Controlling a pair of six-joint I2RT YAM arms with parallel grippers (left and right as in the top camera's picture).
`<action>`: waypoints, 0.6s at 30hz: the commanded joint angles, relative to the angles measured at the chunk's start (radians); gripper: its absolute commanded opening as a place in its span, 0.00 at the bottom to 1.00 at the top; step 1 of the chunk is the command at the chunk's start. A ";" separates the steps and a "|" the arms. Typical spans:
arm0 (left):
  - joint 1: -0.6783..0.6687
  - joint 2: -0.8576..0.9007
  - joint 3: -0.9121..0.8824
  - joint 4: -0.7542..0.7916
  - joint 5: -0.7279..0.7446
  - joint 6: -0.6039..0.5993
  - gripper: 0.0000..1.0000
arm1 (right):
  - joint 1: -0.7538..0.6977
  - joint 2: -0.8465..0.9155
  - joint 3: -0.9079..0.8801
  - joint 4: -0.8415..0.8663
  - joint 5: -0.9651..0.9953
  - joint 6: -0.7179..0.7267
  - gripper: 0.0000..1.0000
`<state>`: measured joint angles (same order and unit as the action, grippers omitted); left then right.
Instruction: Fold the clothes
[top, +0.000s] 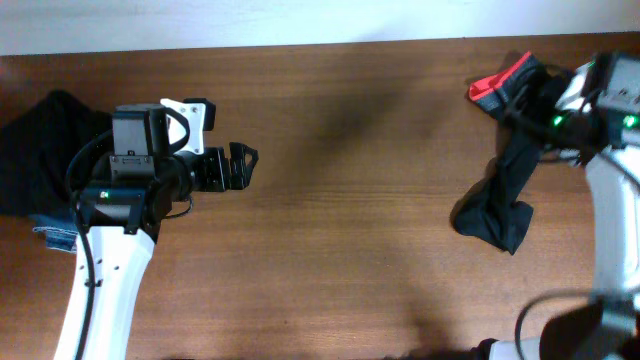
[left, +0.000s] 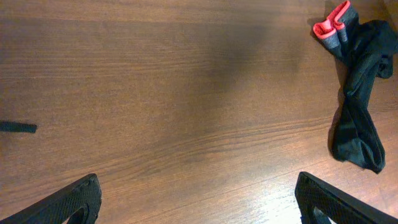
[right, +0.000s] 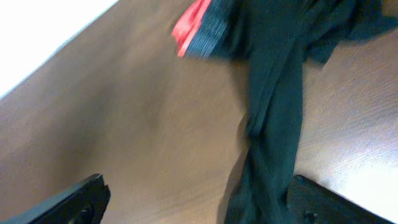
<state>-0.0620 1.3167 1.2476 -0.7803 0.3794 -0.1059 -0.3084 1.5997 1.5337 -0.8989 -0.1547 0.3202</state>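
Observation:
The clothes are a black long-legged garment with a red and grey waistband, lying crumpled at the table's right end. It also shows in the left wrist view at far right. My right gripper is open well above it. One black leg runs below the fingers, towards the right finger, and the waistband lies beyond. My left gripper is open and empty over bare wood at left centre, far from the garment; its fingers frame only table.
A bunched plain black garment lies at the far left on blue denim jeans, behind my left arm. The wooden table meets a white wall along the far edge. A thin dark strip lies on the wood.

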 joint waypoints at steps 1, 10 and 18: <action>0.004 -0.008 0.010 0.005 0.018 0.006 0.99 | -0.027 0.115 0.065 0.061 0.095 0.032 0.93; 0.004 -0.008 0.010 -0.014 0.018 0.006 0.99 | -0.031 0.332 0.064 0.255 0.340 0.037 0.93; 0.004 -0.008 0.010 -0.013 0.018 0.006 0.99 | -0.053 0.511 0.064 0.399 0.340 0.090 0.87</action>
<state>-0.0624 1.3167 1.2476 -0.7937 0.3828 -0.1059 -0.3447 2.0617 1.5814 -0.5144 0.1467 0.3595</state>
